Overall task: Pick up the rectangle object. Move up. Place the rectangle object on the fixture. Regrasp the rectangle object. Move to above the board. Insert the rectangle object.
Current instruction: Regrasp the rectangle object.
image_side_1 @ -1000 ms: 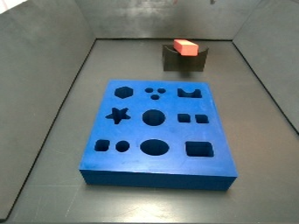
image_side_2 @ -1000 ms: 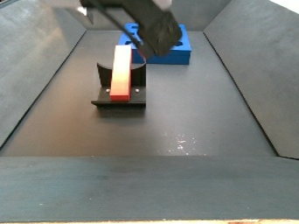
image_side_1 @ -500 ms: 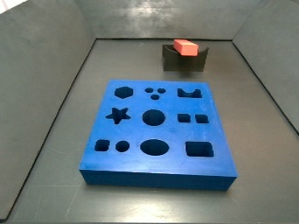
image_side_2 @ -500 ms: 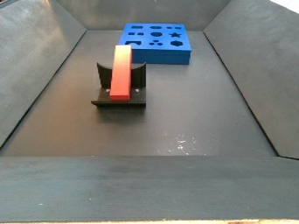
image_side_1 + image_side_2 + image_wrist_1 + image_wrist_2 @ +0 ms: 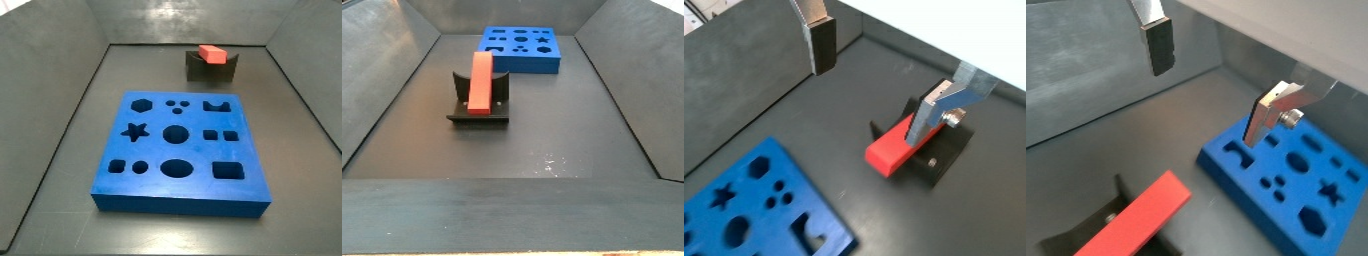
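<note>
Gripper appears only in both wrist views, well up off the floor; neither side view catches it. Its two silver fingers stand wide apart with bare air between them: released, holding no piece. Same spread in a wrist view.

Below it, the rectangle object lies in the fixture, red-orange bar cradled in the dark notch, one square end sticking out past the holder. In a side view the bar rests lengthwise on the fixture, its far end raised, its near end lower. In a side view only the bar's end face shows atop the fixture, at about 12 o'clock near the back wall.

The board sits flat mid-floor, blue, cutouts all unfilled; star and hexagon toward its 9 o'clock edge. Seen from the opposite end, it lies at 12 o'clock, beyond the fixture, apart from it. Both wrist views catch part of it.
</note>
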{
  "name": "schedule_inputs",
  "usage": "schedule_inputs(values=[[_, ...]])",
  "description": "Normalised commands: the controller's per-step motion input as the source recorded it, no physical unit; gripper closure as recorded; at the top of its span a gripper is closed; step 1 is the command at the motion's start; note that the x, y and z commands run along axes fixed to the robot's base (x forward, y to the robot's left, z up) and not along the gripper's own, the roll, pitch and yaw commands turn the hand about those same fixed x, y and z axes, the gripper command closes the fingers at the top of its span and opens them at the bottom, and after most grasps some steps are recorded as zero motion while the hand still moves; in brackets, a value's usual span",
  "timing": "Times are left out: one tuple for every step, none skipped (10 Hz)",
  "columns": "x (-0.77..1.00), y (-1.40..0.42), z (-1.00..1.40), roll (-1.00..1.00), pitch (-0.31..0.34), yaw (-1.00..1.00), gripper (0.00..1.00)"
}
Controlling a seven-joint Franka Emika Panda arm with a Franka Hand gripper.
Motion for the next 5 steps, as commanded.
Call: schedule_inputs(values=[[-0.03, -0.03, 0.01, 1.00, 0.025, 0.02, 0.00], [-0.02, -0.03, 0.01, 1.00, 0.020, 0.02, 0.00], [-0.01, -0.02, 0.02, 1.00, 0.018, 0.02, 0.00], [-0.01, -0.02, 0.02, 1.00, 0.019, 0.03, 0.00], [-0.01, -0.02, 0.02, 1.00, 0.022, 0.03, 0.00]])
